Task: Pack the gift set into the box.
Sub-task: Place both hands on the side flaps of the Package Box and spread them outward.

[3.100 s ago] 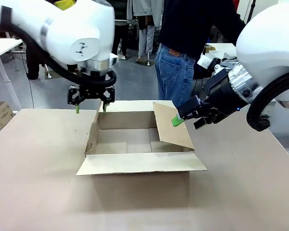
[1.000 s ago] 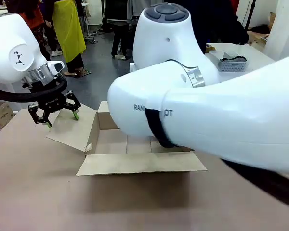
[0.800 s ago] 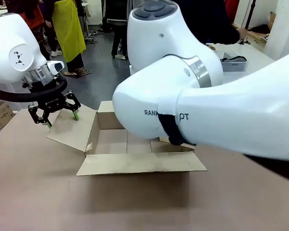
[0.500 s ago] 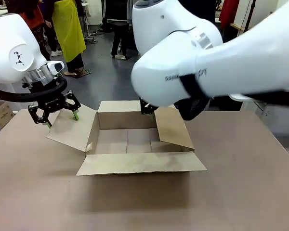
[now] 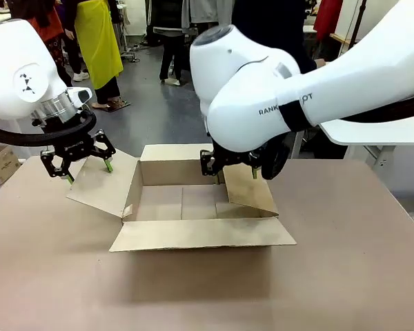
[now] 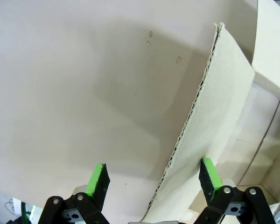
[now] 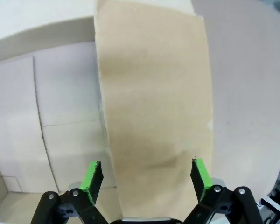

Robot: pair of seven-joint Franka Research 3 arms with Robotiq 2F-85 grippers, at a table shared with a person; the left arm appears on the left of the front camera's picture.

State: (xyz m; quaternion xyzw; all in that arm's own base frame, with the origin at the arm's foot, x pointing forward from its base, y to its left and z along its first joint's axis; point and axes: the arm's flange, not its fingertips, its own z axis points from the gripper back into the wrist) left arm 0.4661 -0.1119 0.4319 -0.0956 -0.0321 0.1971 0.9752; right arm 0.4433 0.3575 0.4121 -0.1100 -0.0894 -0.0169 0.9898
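Jaws spread, the left gripper [image 6: 154, 179] straddles the edge of the left flap [image 5: 100, 183]; the right gripper [image 7: 147, 179], jaws likewise apart, hangs astride the right flap [image 5: 248, 187]. The box [image 5: 200, 234] stands open mid-table [image 5: 345, 276], between both arms

Bright, even, diffuse indoor light from overhead. Front view sharp across the frame; the box [image 5: 200, 234] throws a soft shadow down its front wall and onto the table [image 5: 345, 276] toward the near edge. Left wrist view: broad soft shadow on the table beside the flap [image 6: 219, 116]. Both wrist views bend at the edges; right wrist view slightly soft.
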